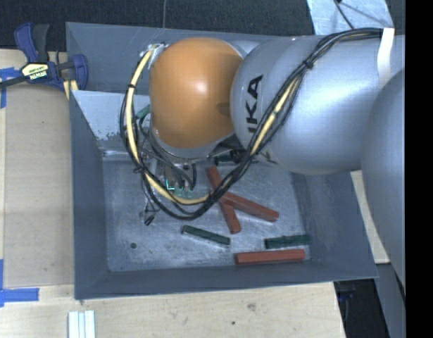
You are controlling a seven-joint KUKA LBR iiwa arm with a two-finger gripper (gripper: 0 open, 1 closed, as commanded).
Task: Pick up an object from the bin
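Jaws sit hidden under my orange cover [191, 90]; released or clenched, I cannot tell. My gripper [167, 182] hangs low over the left-centre floor of the bin [86, 210]. Just right of it lie a dark green stick [205, 235] and two crossed red-brown sticks [237, 206]; further right are another green stick [286, 242] and a red-brown bar [270, 257]. I judge the nearer green stick the cleanest pick: straddle its narrow width, clear of the crossed pair.

1. Matt grey metal bin [89, 210], floor scuffed whitish.
2. Smooth, glossy orange cover [191, 90] at 12 o'clock.
3. Smooth silver arm [329, 111], soft sheen.
4. Matt red bars [270, 256] and green bars [205, 235] at 5 o'clock.
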